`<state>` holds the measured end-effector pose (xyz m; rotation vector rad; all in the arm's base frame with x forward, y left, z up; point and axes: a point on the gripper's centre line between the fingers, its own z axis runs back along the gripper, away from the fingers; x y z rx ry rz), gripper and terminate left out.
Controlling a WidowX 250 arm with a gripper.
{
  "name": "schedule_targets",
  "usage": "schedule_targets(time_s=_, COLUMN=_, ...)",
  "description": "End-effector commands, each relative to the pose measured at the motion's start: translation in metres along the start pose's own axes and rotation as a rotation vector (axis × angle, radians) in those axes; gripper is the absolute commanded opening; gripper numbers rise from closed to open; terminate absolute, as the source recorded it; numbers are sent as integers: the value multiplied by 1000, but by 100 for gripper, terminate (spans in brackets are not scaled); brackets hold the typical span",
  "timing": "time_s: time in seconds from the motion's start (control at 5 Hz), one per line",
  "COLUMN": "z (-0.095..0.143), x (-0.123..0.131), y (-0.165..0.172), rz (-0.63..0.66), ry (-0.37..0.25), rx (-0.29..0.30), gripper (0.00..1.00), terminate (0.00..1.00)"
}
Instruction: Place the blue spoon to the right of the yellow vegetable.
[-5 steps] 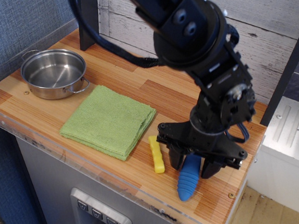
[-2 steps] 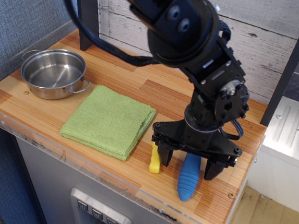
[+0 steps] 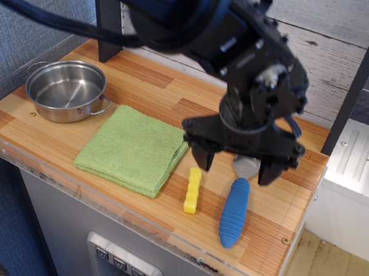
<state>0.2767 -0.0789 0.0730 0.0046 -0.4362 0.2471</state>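
The blue spoon (image 3: 233, 210) lies on the wooden counter near the front right, ribbed blue handle toward the front edge, silver bowl partly hidden under my gripper. The yellow vegetable (image 3: 193, 190) lies flat just left of the spoon, a small gap between them. My gripper (image 3: 236, 166) hangs above the spoon's bowl end, jaws wide open and empty, one finger (image 3: 203, 156) on the left and the other on the right.
A folded green cloth (image 3: 134, 148) lies left of the yellow piece. A steel pot (image 3: 66, 89) stands at the back left. The counter's front edge (image 3: 163, 230) and right edge are close to the spoon. A dark post stands at the back.
My gripper has opened, let go of the spoon and risen. The spoon now lies free on the counter. The yellow piece has shifted slightly.
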Motion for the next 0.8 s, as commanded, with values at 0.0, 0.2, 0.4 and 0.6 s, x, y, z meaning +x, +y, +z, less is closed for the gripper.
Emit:
schedule_targets(time_s=0.0, z=37, x=17, y=9, rz=11, ry=-90, rx=-22, gripper=100, terminate=0)
schedule_targets(time_s=0.2, z=37, x=17, y=9, rz=11, ry=-90, rx=-22, gripper=100, terminate=0)
schedule_targets(time_s=0.4, z=37, x=17, y=9, rz=11, ry=-90, rx=-22, gripper=100, terminate=0)
schedule_targets(time_s=0.6, z=37, x=17, y=9, rz=11, ry=-90, rx=-22, gripper=100, terminate=100)
